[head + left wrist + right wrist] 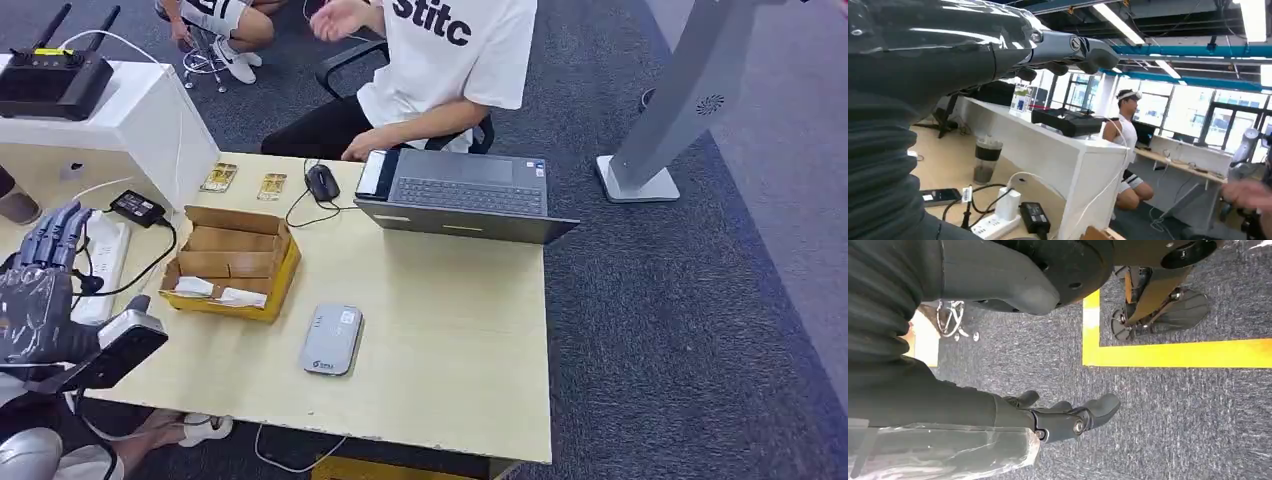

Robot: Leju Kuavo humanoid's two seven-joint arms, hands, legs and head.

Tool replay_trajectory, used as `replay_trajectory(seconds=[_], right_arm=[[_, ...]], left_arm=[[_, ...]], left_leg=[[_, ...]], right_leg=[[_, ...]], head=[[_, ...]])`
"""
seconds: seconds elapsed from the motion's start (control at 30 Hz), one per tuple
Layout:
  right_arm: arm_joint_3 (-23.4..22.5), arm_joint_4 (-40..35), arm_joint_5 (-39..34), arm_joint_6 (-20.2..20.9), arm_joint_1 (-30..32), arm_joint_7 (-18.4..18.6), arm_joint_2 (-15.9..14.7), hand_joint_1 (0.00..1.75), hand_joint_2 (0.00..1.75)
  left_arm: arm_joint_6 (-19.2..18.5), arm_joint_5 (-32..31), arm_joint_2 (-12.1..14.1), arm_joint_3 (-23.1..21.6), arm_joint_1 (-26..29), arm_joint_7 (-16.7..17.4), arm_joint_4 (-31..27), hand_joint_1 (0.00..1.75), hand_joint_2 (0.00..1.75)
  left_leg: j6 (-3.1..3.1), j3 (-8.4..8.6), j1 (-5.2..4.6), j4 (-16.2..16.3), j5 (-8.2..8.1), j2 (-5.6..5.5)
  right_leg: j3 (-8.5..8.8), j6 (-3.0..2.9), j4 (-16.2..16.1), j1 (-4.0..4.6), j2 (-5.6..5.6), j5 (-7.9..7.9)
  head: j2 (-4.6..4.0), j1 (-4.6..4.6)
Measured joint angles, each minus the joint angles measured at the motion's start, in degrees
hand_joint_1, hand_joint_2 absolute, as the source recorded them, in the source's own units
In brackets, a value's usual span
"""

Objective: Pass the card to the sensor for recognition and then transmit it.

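A grey flat sensor [332, 340] lies on the wooden table [450, 340] near its front edge. To its left stands an open cardboard box [232, 262] with yellow sides, and white cards [215, 292] lie in its front part. Two gold-patterned cards [219, 177] lie at the table's back, left of the mouse. My left hand [45, 290] is raised at the table's left end, left of the box, fingers stretched out [1073, 50] and holding nothing. My right hand [1068, 417] hangs over the carpet, fingers loosely apart, empty.
An open laptop [465, 190] and a black mouse [322, 182] sit at the back, with a seated person [445, 70] behind them. A power strip [105, 255] and adapter [137, 207] lie far left by a white cabinet [140, 120]. A grey stand [660, 130] rises on the right.
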Motion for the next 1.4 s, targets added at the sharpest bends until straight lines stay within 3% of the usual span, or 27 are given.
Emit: replay_trajectory(seconds=[0.27,1.07,1.27,1.4], right_arm=[[0.2,0.1,-0.1,0.1,-0.1,0.5,0.0,0.00,1.75],[3.2,0.5,0.0,0.8,-0.5,2.8,0.0,0.00,1.75],[4.5,0.8,0.6,0.8,-0.5,3.3,0.0,0.00,1.75],[5.2,0.8,1.1,0.9,-0.5,3.2,-0.2,0.00,1.75]], left_arm=[[1.8,-4.3,-1.0,-2.2,1.7,1.7,1.2,0.00,1.75],[10.5,-16.1,-8.2,-4.1,3.8,3.2,15.4,0.00,1.75],[15.0,-18.1,-9.0,-4.1,3.7,0.9,17.6,0.00,1.75],[15.4,-17.6,-9.2,-4.1,3.1,-1.5,18.4,0.00,1.75]], left_leg=[[0.00,-0.01,-0.01,0.0,0.00,-0.01],[0.00,-0.01,0.00,0.0,0.00,-0.01],[0.00,0.00,0.00,0.0,0.00,-0.01],[0.00,0.00,0.00,0.0,0.00,-0.01]], right_leg=[[0.01,0.00,0.0,0.00,-0.02,0.00],[0.00,0.00,0.0,0.00,0.00,0.00],[-0.01,0.00,0.0,0.00,0.00,0.00],[0.00,0.00,0.0,0.00,0.00,0.00]], head=[[0.00,0.02],[0.00,0.02],[0.00,0.02],[0.00,0.02]])
